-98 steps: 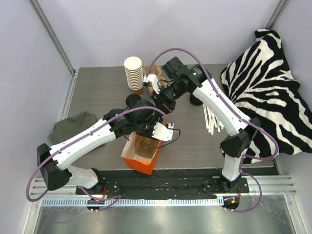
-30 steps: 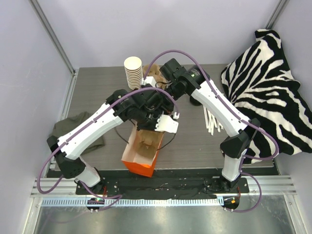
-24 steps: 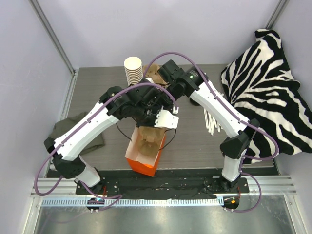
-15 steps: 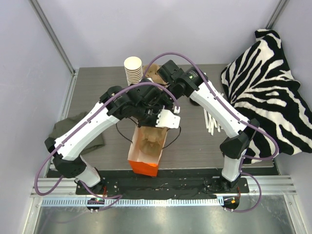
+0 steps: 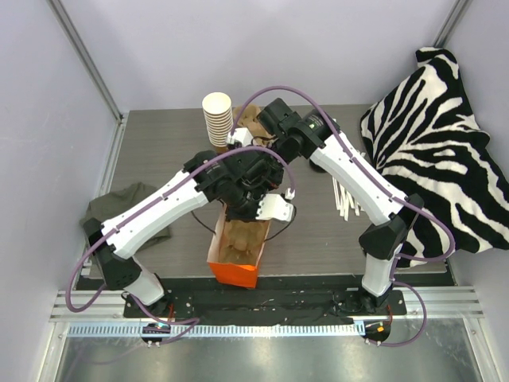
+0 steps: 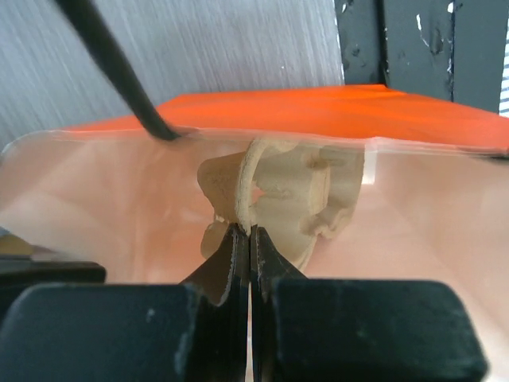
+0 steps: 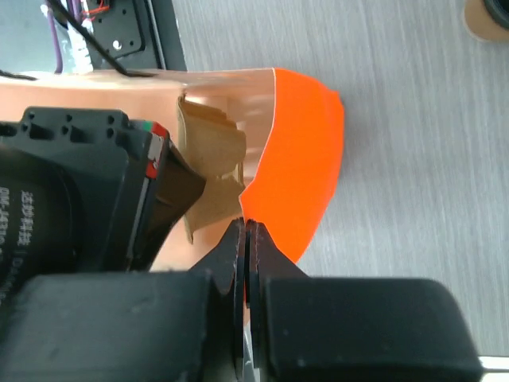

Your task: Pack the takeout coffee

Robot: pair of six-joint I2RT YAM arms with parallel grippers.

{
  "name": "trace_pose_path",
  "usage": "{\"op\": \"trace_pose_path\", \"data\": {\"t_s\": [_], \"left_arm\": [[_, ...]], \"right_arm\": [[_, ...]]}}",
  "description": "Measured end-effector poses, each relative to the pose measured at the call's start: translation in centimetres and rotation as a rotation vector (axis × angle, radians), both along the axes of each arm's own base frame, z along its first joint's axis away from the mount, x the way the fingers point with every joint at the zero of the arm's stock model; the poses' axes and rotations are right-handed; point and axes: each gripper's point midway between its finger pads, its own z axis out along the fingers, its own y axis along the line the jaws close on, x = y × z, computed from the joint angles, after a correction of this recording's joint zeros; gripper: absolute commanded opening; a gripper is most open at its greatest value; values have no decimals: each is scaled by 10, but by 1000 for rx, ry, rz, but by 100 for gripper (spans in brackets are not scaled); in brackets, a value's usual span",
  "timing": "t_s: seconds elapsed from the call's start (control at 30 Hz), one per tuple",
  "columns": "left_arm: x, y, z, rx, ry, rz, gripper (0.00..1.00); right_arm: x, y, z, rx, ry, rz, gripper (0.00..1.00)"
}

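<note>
An orange paper bag [image 5: 236, 272] lies open near the front edge, with a beige pulp cup carrier [image 6: 294, 195] inside it. My left gripper [image 6: 244, 231] reaches into the bag and is shut on the carrier's thin edge. My right gripper [image 7: 245, 227] is shut on the bag's orange rim [image 7: 306, 159], close beside the left gripper's body [image 7: 71, 191]. In the top view both grippers are crowded over the bag's far opening [image 5: 254, 215]. The lidded takeout coffee cup is partly visible at the top right of the right wrist view.
A stack of lidless brown cups [image 5: 217, 119] and more brown carriers [image 5: 250, 119] stand at the back. White sticks [image 5: 346, 199] lie to the right, next to a zebra cloth [image 5: 437, 135]. A green cloth [image 5: 119, 208] lies left.
The bag has swung from a slant to point straight at the front edge. My left gripper has shifted slightly toward the front edge over its opening. The right arm has barely moved.
</note>
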Motion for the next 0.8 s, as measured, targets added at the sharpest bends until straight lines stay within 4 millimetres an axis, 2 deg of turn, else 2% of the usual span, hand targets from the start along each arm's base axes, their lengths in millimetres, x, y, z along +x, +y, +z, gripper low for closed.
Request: {"op": "trace_pose_path", "data": {"t_s": [0.33, 0.43, 0.47, 0.57, 0.8], "left_arm": [[-11, 3, -14, -3, 26, -19, 1], [-14, 4, -20, 8, 32, -24, 18], [-13, 4, -21, 9, 32, -26, 30], [-11, 4, -25, 14, 25, -24, 48], [-4, 6, -22, 13, -10, -6, 68]], "right_arm": [[3, -5, -4, -31, -9, -20, 1], [5, -6, -6, -39, -13, -30, 1], [6, -6, -6, -39, -15, -32, 1], [8, -7, -7, -42, -18, -39, 1], [10, -2, -4, -21, -24, -39, 1]]}}
